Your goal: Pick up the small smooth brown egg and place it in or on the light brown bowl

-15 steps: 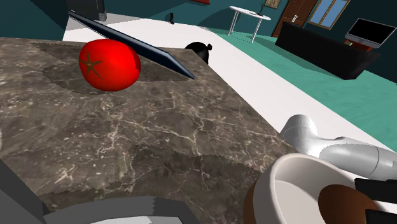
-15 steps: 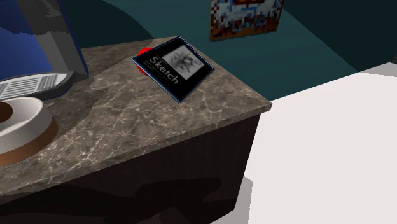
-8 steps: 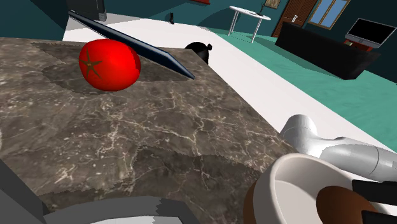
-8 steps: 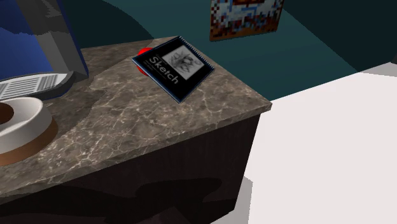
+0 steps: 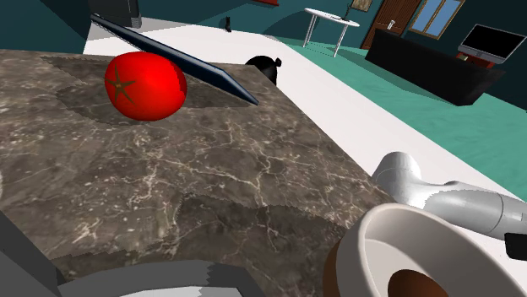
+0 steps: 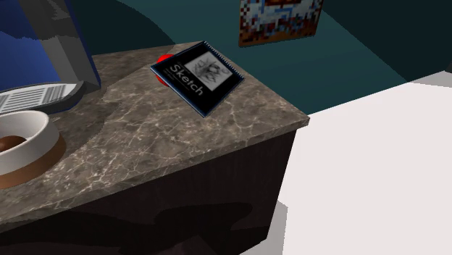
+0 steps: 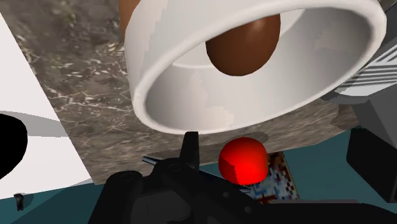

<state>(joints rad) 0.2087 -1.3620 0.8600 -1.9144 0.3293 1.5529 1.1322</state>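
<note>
The brown egg [image 5: 418, 284] has dropped from beside the gripper [image 5: 517, 245] and now lies low inside the bowl [image 5: 376, 253], which is white within and brown outside, at the shoulder view's lower right. The gripper has drawn off to that view's right edge, apart from the egg, and whether it is spread or closed cannot be told. By this the placing looks done, and only the arm's retreat seems left. The surface is a dark veined stone counter [image 5: 211, 177]. A red tomato [image 5: 145, 84] sits at upper left with a dark sketchbook [image 5: 182, 61] leaning on it. Beyond, at upper right, are white and teal floor, a small round table [image 5: 331, 17] and a monitor [image 5: 492, 40].
</note>
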